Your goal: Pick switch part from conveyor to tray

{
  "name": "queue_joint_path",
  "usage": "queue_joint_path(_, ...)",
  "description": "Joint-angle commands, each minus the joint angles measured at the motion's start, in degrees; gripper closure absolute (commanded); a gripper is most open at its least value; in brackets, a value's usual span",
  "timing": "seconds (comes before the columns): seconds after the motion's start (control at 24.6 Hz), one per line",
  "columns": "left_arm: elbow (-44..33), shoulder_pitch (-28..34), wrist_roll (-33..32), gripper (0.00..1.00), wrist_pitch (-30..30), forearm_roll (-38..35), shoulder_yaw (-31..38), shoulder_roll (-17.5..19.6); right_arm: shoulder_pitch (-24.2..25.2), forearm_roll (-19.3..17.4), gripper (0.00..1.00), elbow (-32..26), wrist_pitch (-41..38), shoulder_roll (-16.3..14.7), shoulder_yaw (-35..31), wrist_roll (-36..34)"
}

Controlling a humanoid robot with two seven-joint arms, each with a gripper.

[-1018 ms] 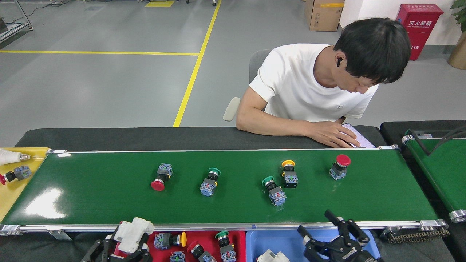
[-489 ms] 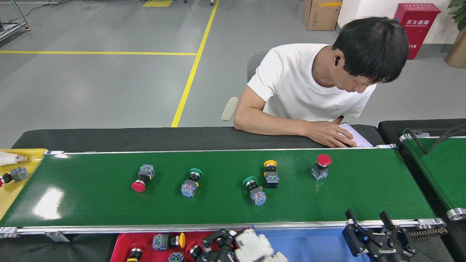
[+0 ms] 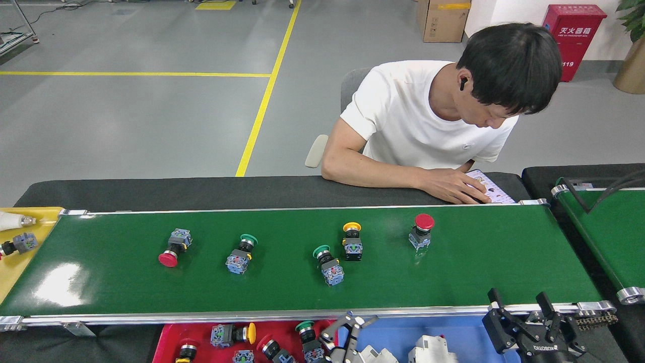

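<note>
Belt edges: the conveyor runs across the middle of the frame, a silver rail on its near and far sides; its right third, past the upright red switch, lies bare.
Switch parts on belt: 5 push-button switches in a loose row, well apart from both rails: red mushroom switch on its side at centre-left, green switch, a second green switch just beside the yellow switch, and the upright red switch.
Trays: red tray at bottom centre holding several switches; blue tray to its right with white parts in it.
Left gripper: low at bottom centre, over the seam between the 2 trays, fingers spread wide, holding nothing.
Right gripper: lower right, at the near rail, its 2 black fingers apart and empty.
Room: grey floor with yellow lines; a person in a white T-shirt leans on the black table beyond the belt.
Left end: yellow tray at the frame's left edge.
Since 0.5 s ago: all 5 switches sit further left; the left gripper no longer holds the white part.
</note>
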Motion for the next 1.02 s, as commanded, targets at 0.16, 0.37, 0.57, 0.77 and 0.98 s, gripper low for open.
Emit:
queue_joint_path(0.16, -2.5, 4.33, -0.31, 0.0, 0.18, 13.05, 23.41, 2.61, -3.06, 1.01, 0.03, -0.68, 0.75, 0.57, 1.65, 0.24)
queue_joint_path(0.37, -1.97, 8.55, -1.02, 0.0, 0.53, 15.87, 37.83, 2.43, -10.88, 10.68, 0.04, 5.21, 7.08, 6.64, 12.81, 2.09)
queue_joint_path(0.57, -1.8, 9.34, -1.02, 0.0, 0.97, 15.69, 40.82, 2.52, -23.18, 12.26, 0.04, 20.05, 16.04, 7.16, 21.68, 2.09)
queue_joint_path(0.77, 4.71, 1.43, -1.1, 0.0, 4.58, 9.45, 37.47, 2.61, -31.63, 12.09, 0.04, 30.96, 18.33, 8.57, 27.05, 1.74)
queue_joint_path(0.98, 17.0, -9.55, -1.02, 0.0, 6.68, 6.82, 34.84, 2.87, -33.82, 11.47, 0.6, 34.38, 17.36, 9.54, 29.59, 1.65)
